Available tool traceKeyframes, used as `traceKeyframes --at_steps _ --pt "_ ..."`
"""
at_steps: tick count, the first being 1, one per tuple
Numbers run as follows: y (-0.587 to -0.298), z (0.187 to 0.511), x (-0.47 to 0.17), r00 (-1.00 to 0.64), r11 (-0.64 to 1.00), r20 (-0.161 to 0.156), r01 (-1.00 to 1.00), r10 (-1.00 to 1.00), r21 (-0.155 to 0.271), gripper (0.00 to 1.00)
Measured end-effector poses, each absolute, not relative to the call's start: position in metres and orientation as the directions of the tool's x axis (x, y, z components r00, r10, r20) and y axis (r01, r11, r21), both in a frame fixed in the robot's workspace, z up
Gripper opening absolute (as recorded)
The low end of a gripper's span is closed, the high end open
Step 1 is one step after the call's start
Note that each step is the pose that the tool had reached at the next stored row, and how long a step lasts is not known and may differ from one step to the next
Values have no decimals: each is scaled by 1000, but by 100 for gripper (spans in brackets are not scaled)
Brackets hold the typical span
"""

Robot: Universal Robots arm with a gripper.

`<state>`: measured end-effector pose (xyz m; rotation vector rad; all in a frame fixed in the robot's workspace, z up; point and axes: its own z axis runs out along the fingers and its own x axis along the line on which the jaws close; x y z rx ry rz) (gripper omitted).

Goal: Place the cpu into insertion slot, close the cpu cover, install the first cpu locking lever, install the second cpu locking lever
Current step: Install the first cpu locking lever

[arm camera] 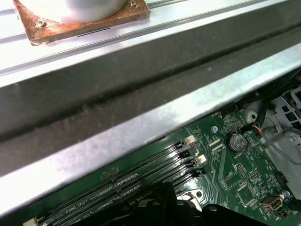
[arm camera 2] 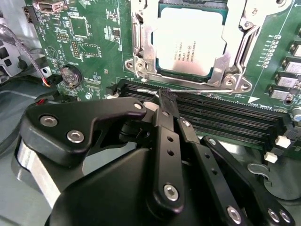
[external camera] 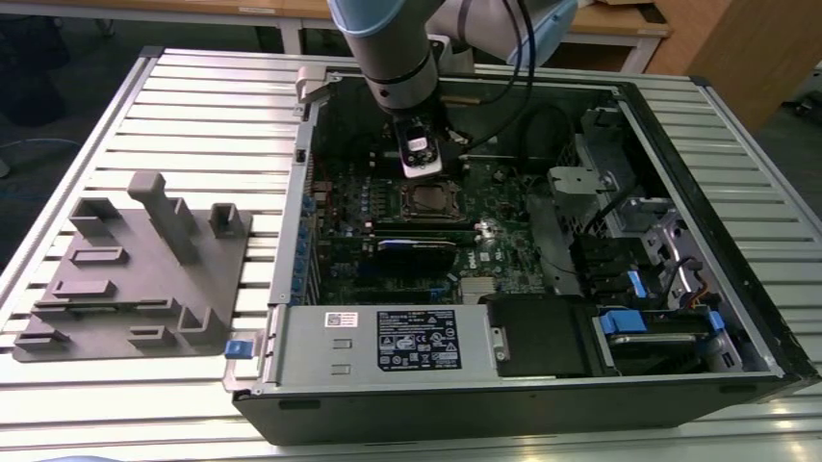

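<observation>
One lever [arm camera 2: 207,86], a thin wire, lies along the edge of the slot [arm camera 2: 242,84] nearest the fingers [arm camera 2: 163,109], crossing right at their pressed-together tips; the cpu [arm camera 2: 188,40] sits beneath the lowered cover [arm camera 2: 144,47].

A worktop [external camera: 192,106] of ribbed silvery metal slats is shown. Wooden desks [external camera: 623,21] are set behind it, above dark floor [external camera: 154,34].
</observation>
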<state>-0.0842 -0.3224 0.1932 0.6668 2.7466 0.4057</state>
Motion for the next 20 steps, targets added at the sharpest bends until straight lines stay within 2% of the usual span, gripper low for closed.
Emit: traceKeyframes --at_steps 20 --pt "-325 189 -84 -853 858 -214 399 477 323 11"
